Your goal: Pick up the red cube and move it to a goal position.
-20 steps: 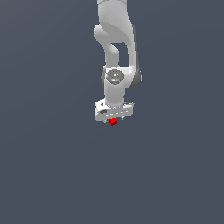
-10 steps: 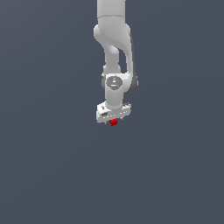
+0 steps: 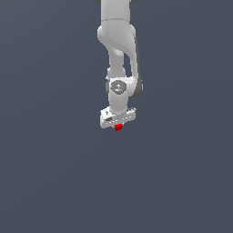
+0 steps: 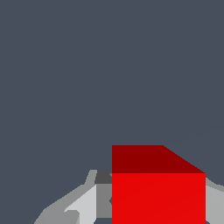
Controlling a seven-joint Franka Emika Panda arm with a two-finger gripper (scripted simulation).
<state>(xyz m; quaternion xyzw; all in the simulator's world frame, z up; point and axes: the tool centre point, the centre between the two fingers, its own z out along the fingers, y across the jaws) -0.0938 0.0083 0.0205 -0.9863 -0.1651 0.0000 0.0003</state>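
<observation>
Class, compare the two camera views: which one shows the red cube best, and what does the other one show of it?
The wrist view: the red cube fills much of the frame, with two faces distinct, flanked by parts of the pincer. The exterior view shows only a tiny red speck beneath the white pincer.

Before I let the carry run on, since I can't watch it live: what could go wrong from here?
1. The red cube sits at the very tips of the gripper; in the wrist view it appears offset between the fingers, so a jolt might let it slip or twist.
2. No goal marker shows in either view, so arrival cannot be checked here.
</observation>
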